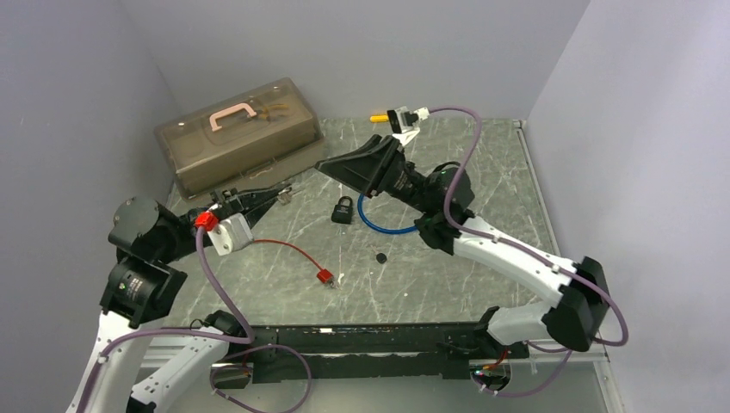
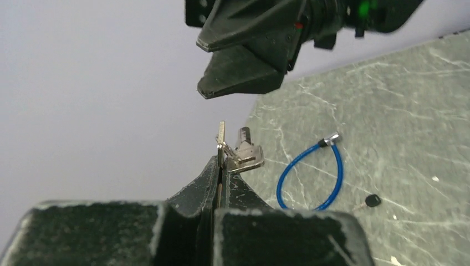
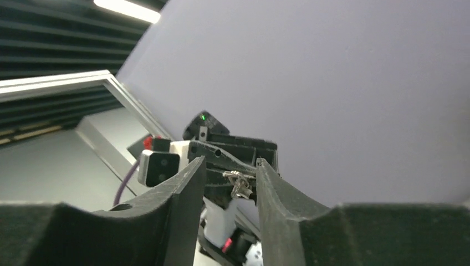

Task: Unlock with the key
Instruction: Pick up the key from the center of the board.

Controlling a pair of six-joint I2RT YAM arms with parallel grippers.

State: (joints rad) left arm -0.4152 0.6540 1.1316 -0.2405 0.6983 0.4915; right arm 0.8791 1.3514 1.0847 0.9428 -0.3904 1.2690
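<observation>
**Desk:** Where is the padlock?

**Me:** I see it lying on the table, and neither arm is touching it. I'll place everything else from the padlock.

**Desk:** And the left gripper?

**Me:** It's off to the padlock's left, raised above the table. Its fingers are pressed together on the key bunch. On my left wrist feed, 1 key blade stands upright from the fingertips and the other keys hang just beside it.

**Desk:** What about the right gripper?

**Me:** It hangs just behind the padlock, up off the table, tips pointing at the left gripper. Its 2 jaws stand apart with nothing between them. From its wrist camera I see the key bunch through the gap, but further off.

**Desk:** Anything close by?

**Me:** A blue cable loop lies just right of the padlock. I can't tell whether they touch. A red cable lies nearer the arm bases, to the padlock's left, and a lidded box sits well behind it on that side.
</observation>
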